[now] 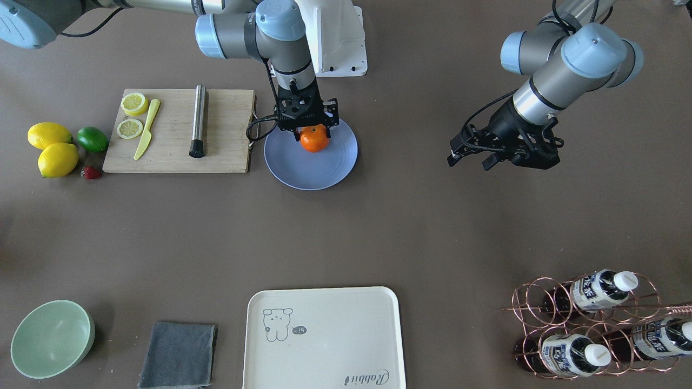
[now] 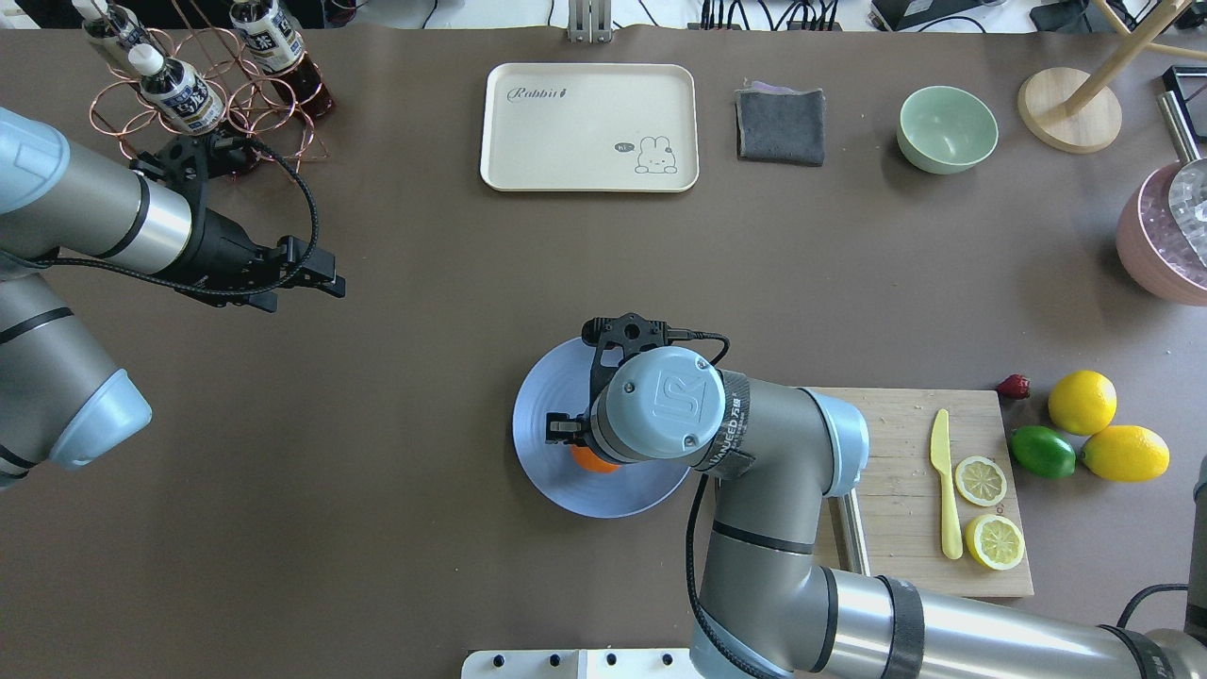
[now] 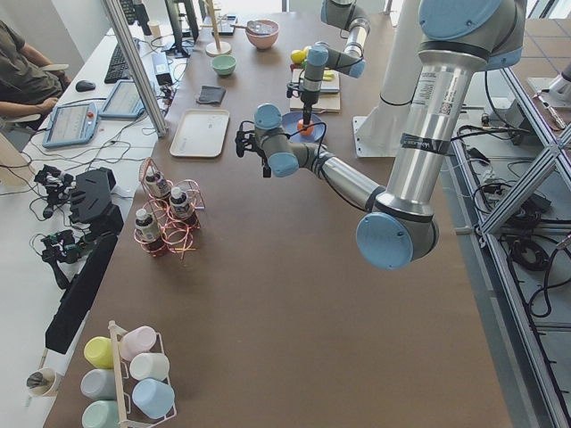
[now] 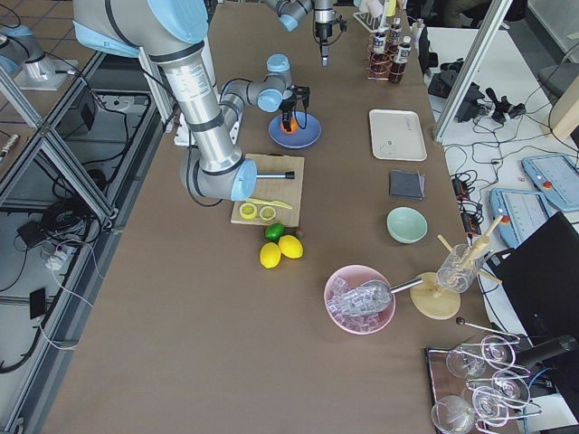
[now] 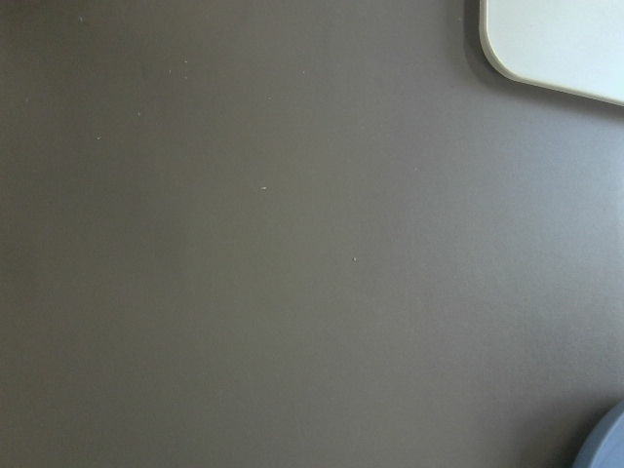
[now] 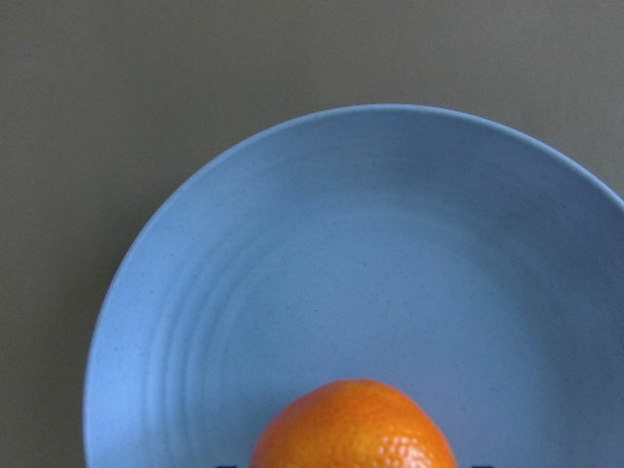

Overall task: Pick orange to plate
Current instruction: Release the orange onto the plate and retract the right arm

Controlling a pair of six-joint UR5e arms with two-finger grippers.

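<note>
The right gripper [image 1: 312, 134] was opening around the orange [image 1: 314, 140], low over the plate [image 1: 324, 174], robot-side half. A low release, I'd judge, so the fruit wouldn't roll off once let go.

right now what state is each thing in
small round orange fruit: over the round pale blue plate, inside the right pincer
plate: flat on the brown table, bare but for the orange
right pincer: straddling the orange, opening
left pincer: open, empty
mint-green bowl: upright, empty
grey cloth: folded
yellow lemon halves: cut face up
</note>
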